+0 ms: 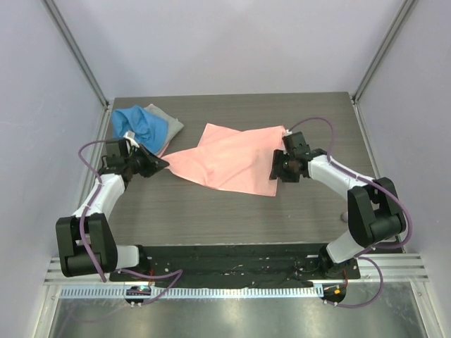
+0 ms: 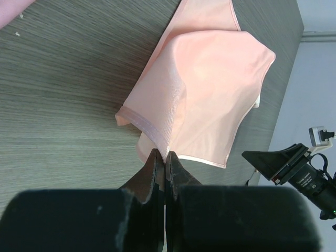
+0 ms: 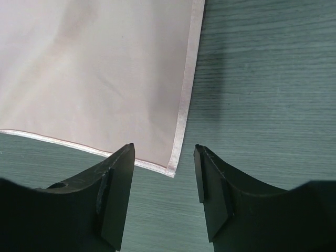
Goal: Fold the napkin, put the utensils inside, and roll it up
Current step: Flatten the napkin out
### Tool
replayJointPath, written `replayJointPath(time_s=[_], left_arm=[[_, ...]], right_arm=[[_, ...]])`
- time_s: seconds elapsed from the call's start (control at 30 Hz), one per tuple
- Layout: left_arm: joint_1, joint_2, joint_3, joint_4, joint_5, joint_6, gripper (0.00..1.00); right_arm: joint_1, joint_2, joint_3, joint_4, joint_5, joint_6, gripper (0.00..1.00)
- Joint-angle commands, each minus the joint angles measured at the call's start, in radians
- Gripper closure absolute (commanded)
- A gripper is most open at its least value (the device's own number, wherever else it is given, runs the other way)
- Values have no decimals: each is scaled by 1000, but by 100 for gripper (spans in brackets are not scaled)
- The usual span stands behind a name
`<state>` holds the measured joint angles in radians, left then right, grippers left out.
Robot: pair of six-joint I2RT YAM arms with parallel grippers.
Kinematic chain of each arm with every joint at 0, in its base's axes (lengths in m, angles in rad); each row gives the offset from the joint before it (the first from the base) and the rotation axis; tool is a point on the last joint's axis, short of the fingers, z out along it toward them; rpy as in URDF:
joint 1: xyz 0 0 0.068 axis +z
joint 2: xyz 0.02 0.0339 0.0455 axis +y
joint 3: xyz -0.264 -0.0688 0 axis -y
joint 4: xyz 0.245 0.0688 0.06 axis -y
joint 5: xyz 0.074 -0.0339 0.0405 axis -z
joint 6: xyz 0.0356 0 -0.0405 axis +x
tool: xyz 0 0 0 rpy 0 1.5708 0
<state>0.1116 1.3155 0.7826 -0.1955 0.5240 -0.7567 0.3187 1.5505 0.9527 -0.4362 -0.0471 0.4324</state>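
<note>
Salmon-pink satin napkin (image 1: 232, 158) lies at centre of the overhead frame on the grey wood-grain surface (image 1: 232, 218), one layer lapped over another, with its left corner drawn to a point toward frame left. Left hand (image 2: 165, 157) is pinched shut on the hem at that corner; right hand (image 3: 164, 149) is parted and holds nothing, its jaws either side of the napkin's lower right corner, which lies flat. Blue cloth (image 1: 137, 127) and grey cloth (image 1: 168, 121) sit bunched at upper left.
</note>
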Motion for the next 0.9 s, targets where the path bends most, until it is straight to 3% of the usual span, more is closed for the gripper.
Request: replayJointPath(time_s=[0.0,0.4,0.87], left_arm=[[-1,-16,6,1,13,16,100],[-12,-13,20,-19,4,26,100],[-16,-15,23,-30,2,33,100]], right_arm=[[63,-27,37,-55,145,42,44],[166,42,35,-91,193,115,49],[195,95,8,-98,210,158,50]])
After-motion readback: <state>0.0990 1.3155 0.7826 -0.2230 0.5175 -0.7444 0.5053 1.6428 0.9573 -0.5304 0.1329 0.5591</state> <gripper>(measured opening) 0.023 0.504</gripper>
